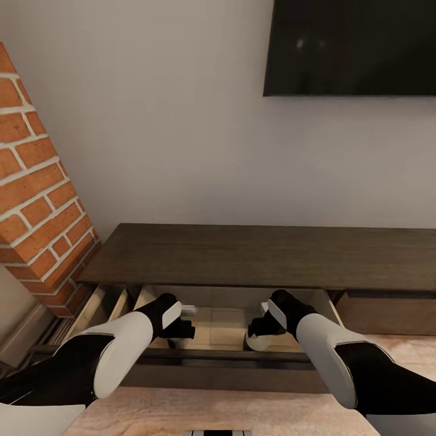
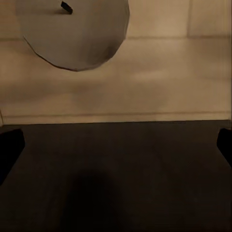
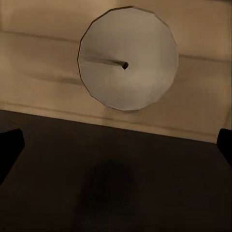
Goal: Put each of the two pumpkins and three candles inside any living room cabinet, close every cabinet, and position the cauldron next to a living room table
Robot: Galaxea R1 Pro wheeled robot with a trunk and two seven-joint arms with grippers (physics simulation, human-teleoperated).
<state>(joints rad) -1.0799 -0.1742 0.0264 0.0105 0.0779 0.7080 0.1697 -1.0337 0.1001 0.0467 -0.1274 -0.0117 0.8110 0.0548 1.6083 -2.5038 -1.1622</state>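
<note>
Resting on the pale wood floor of the open drawer [image 1: 227, 324] are 2 candles, seen from above as cream discs with dark wicks: 1 under my left wrist camera [image 2: 72, 34], cut off by that view's edge, and 1 whole under my right wrist camera [image 3: 128, 59]. Each sits apart from the drawer's dark front edge [image 3: 116, 164], with bare pale lining all round what shows of it.

My left gripper [image 1: 180, 332] and right gripper [image 1: 259, 332] both hang over the drawer's opening, just inside its front rail [image 1: 230, 357]. In each wrist view only dark fingertips [image 2: 9, 150] [image 3: 9, 150] show at the far sides of the frame, spread wide with nothing between them. Both sets of fingers stand apart, holding nothing.

Drawer room: open pale floor lies between the 2 grippers. Pale side walls bound the drawer at left and right, and a narrower drawer section [image 1: 100, 306] sits to the left.

The cabinet [image 1: 260, 254] has a long dark-brown wooden top, bare. A brick fireplace [image 1: 39, 200] stands at its left end, a plain grey wall [image 1: 181, 121] behind, a black TV [image 1: 351, 48] hung at upper right. Light wood-plank floor [image 1: 212, 406] runs below the drawer front.
</note>
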